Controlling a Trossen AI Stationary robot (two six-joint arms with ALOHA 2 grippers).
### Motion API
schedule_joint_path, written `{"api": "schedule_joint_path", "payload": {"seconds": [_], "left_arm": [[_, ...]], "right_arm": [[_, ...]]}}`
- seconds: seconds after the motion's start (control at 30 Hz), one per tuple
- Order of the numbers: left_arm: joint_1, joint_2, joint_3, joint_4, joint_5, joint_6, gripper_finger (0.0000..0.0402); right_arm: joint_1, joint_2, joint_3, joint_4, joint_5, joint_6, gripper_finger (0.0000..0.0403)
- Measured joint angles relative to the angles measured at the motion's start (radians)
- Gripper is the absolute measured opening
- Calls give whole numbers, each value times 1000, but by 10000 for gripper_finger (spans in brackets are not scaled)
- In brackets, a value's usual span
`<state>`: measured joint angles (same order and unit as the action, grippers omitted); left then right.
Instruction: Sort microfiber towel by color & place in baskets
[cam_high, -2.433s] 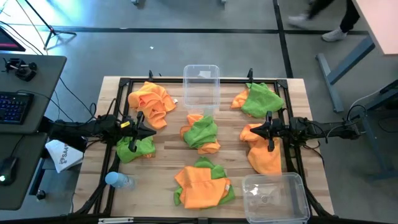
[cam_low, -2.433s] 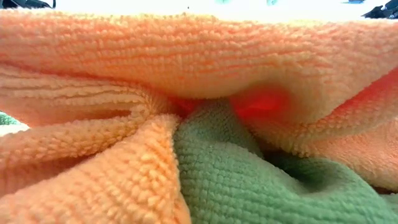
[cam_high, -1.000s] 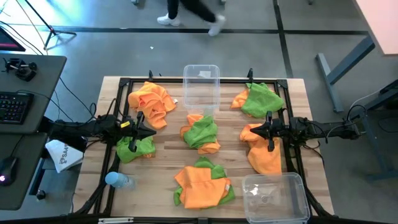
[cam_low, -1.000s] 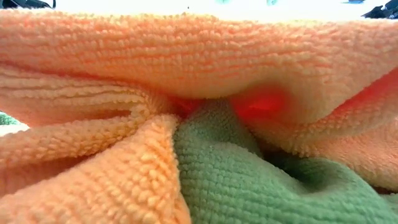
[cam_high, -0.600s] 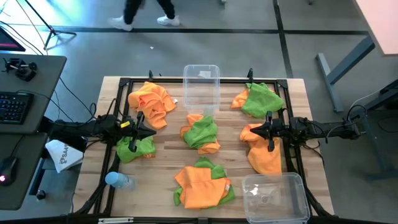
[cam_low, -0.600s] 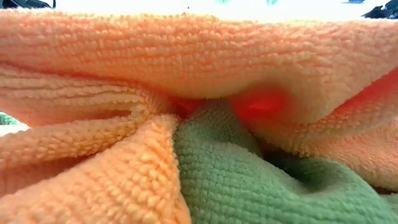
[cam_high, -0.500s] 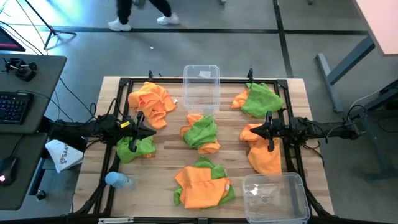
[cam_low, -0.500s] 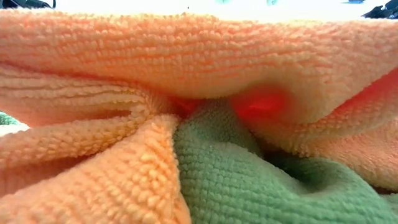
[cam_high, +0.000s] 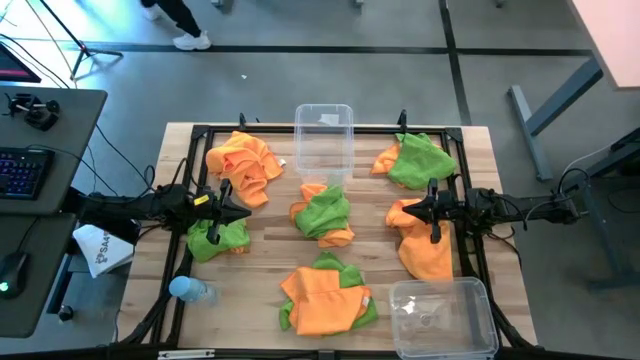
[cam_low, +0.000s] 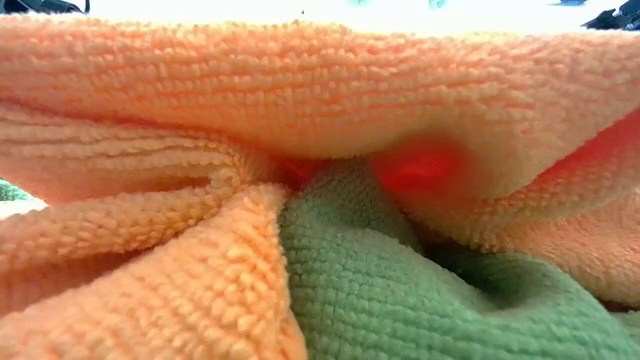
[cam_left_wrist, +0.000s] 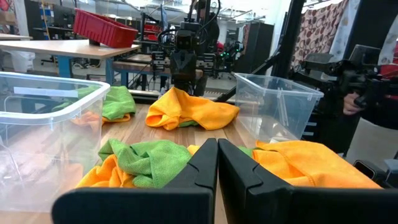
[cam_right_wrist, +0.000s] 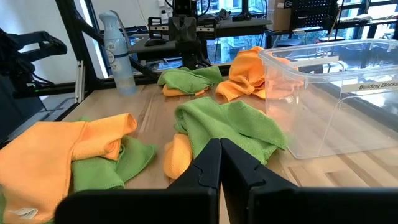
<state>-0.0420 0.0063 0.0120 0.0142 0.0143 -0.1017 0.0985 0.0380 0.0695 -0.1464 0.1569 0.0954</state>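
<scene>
Orange and green towels (cam_high: 322, 213) lie mixed, baskets (cam_high: 323, 137) hold none | my left gripper (cam_high: 243, 212) at 9 o'clock, right gripper (cam_high: 406, 212) at 3: both closed, nothing held | open wide, pinch one colour only.

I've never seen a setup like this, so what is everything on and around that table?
Towel heaps: six, orange and green mixed, spread over the table; one at the centre.
Tubs: two, clear, both empty; one at the far edge, one at the near right corner.
Spray bottle: one, blue-capped, near left corner.
Paper bag: one, white, off the left edge.
Keyboard: one, on the side desk.
Left end effector: shut, empty.
Right end effector: shut, empty.
</scene>
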Motion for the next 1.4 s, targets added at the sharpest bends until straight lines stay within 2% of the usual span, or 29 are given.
{"api": "schedule_joint_path", "payload": {"seconds": [0.13, 0.3, 0.5, 0.7, 0.93, 1.2, 1.3, 1.4], "left_arm": [[0, 0, 0, 0, 0, 0, 0], [0, 0, 0, 0, 0, 0, 0], [0, 0, 0, 0, 0, 0, 0], [0, 0, 0, 0, 0, 0, 0], [0, 0, 0, 0, 0, 0, 0], [0, 0, 0, 0, 0, 0, 0], [0, 0, 0, 0, 0, 0, 0], [0, 0, 0, 0, 0, 0, 0]], "right_arm": [[0, 0, 0, 4, 80, -9, 0], [0, 16, 5, 4, 105, 5, 0], [0, 148, 124, 10, 106, 34, 0], [0, 428, 318, -59, 132, 1, 0], [0, 829, 643, -216, 131, 35, 0], [0, 1240, 995, -373, 128, -48, 0], [-2, 1369, 1102, -421, 113, -97, 6], [-16, 1478, 1174, -440, 55, -135, 23]]}}
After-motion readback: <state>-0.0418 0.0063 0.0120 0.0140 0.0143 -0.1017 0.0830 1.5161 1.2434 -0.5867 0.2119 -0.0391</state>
